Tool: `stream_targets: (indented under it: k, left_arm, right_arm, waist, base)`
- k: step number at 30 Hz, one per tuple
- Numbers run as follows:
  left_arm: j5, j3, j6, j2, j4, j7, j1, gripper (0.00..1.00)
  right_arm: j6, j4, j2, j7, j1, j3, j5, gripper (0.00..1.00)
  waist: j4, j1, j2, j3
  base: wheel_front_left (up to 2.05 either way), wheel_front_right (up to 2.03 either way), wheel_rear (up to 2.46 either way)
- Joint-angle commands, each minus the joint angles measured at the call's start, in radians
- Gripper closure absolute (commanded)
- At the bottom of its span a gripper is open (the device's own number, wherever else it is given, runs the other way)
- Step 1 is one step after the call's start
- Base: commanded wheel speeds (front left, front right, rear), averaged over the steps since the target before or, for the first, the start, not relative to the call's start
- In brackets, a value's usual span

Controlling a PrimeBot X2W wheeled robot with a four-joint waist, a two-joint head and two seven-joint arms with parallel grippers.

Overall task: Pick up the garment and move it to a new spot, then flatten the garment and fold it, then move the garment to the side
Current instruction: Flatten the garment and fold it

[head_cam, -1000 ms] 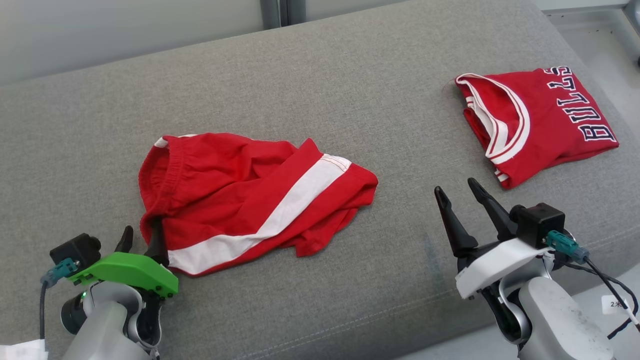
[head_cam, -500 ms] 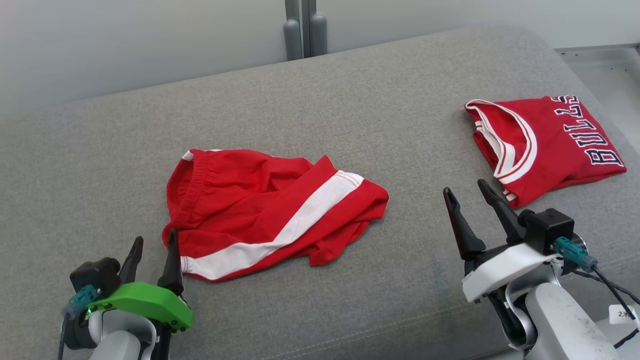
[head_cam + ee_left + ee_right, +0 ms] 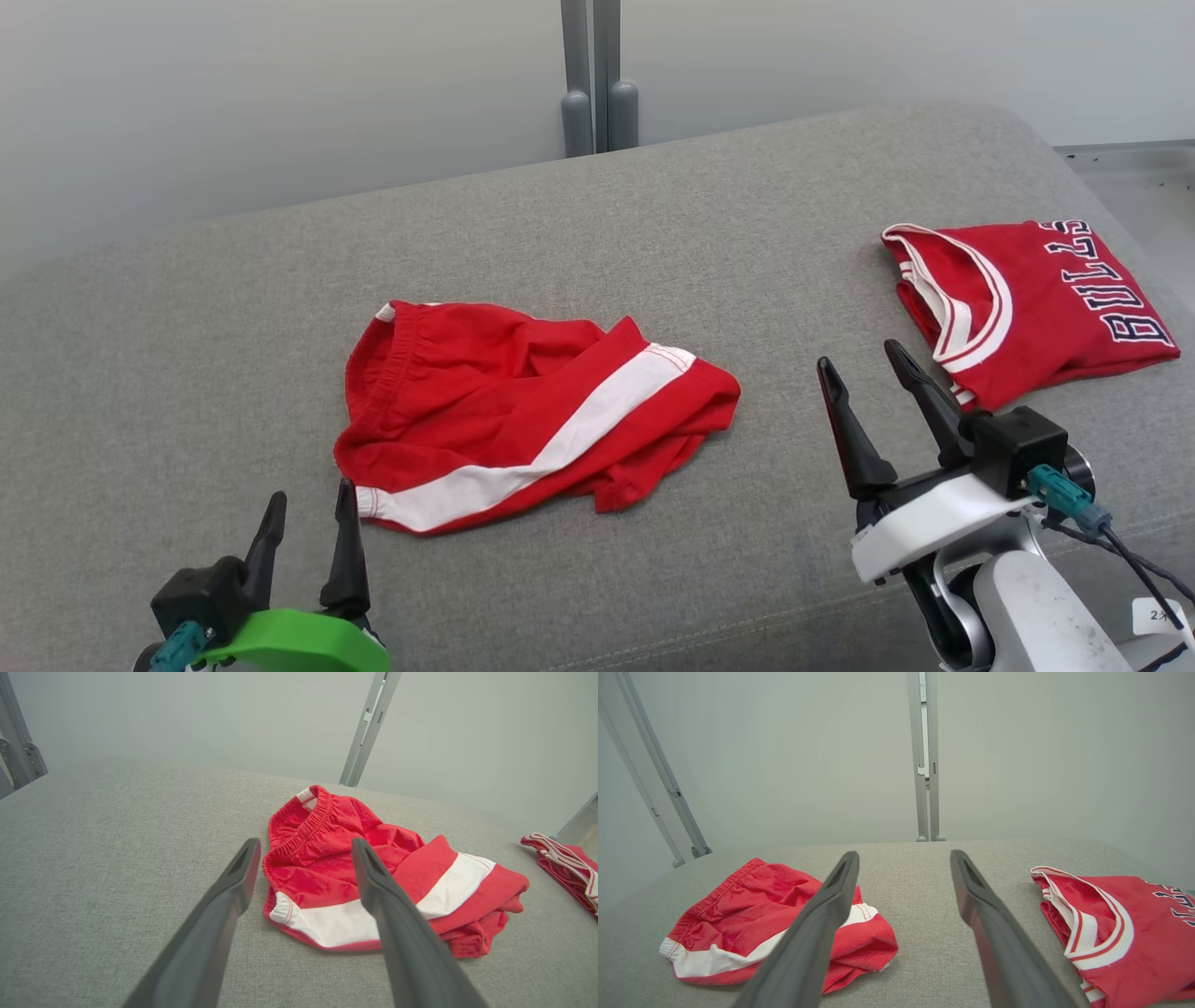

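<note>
Red shorts [image 3: 523, 411] with a white side stripe lie loosely folded on the grey cushion [image 3: 653, 233], an elastic waistband at their left end. In the left wrist view the shorts [image 3: 327, 858] sit just past the fingertips. My left gripper [image 3: 311, 495] is open at the lower left, just short of the shorts' near left corner and apart from the cloth. My right gripper [image 3: 861, 359] is open to the right of the shorts, empty, between them and a folded red jersey [image 3: 1036, 299]. The right wrist view shows the shorts [image 3: 752, 914] on its left.
The folded red jersey [image 3: 1115, 924] with white trim and dark lettering lies at the cushion's right end. A pale wall with a grey metal post [image 3: 593, 75] runs behind the cushion. The cushion's front edge [image 3: 709, 625] is near both arms.
The camera has tilted up, so the whole picture has slid down and right. My left gripper has drawn back from the shorts' near left corner, where it was touching, and now stands apart.
</note>
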Motion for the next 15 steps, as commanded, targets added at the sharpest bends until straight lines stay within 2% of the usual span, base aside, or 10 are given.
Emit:
stream_targets:
  k: [1,8,15]
  left_arm:
    - [0.008,0.008,0.011,-0.001,-0.017,-0.003,0.024,0.0]
    - [0.032,0.06,0.045,-0.016,-0.112,-0.003,0.106,0.0]
    - [0.052,0.082,0.051,-0.028,-0.144,-0.003,0.141,0.0]
  right_arm:
    - [-0.001,-0.012,0.006,0.005,0.018,-0.006,-0.013,0.0]
    - [-0.001,-0.047,0.045,0.007,0.055,-0.023,-0.047,0.0]
    - [-0.001,-0.033,0.071,-0.005,0.069,-0.037,-0.051,0.0]
  waist:
    - [0.002,0.0,0.0,-0.003]
    - [0.005,0.0,0.0,-0.009]
    - [0.014,0.0,0.0,-0.009]
  base:
    - [0.0,0.0,0.0]
    - [0.0,0.0,0.0]
    - [0.0,0.0,0.0]
